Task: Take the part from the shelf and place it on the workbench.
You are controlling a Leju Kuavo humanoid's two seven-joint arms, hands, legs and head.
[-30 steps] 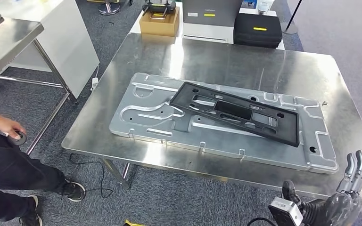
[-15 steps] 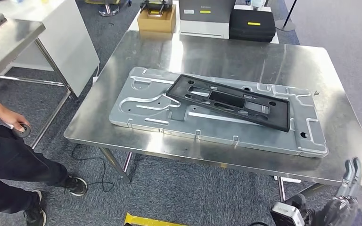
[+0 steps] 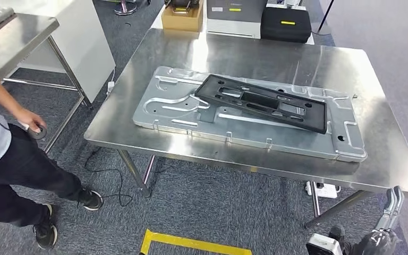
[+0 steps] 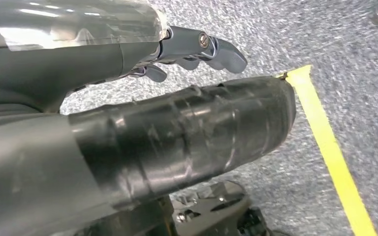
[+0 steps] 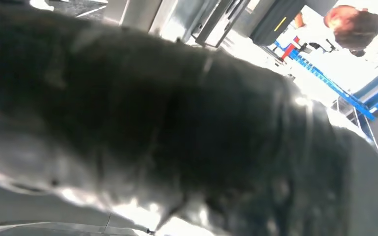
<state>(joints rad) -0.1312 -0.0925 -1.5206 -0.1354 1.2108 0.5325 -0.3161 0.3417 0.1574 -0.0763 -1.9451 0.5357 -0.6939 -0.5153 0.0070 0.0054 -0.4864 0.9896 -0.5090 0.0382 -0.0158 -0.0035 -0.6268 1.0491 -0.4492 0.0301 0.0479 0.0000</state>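
The black frame-shaped part (image 3: 260,102) lies flat on a large stamped silver plate (image 3: 170,106), which rests on the steel workbench (image 3: 276,53). My right hand (image 3: 389,220) is low at the near right, below the bench's front edge, with its fingers straight and nothing in it. In the right wrist view that hand (image 5: 177,128) is a dark blur close to the lens. My left hand (image 4: 177,128) hangs over grey carpet; its thumb (image 4: 192,132) and fingers (image 4: 202,46) are apart and hold nothing.
A person (image 3: 5,154) stands at the left holding a roll of tape (image 3: 38,131). Another steel table (image 3: 16,37) is at the far left. A cardboard box (image 3: 182,18) and a black case (image 3: 286,25) sit beyond the bench. Yellow floor tape (image 3: 191,243) lies in front.
The whole view has shifted: the camera has drawn back from the bench, showing more floor. My right hand has sunk lower in the picture. The part still lies on the plate.
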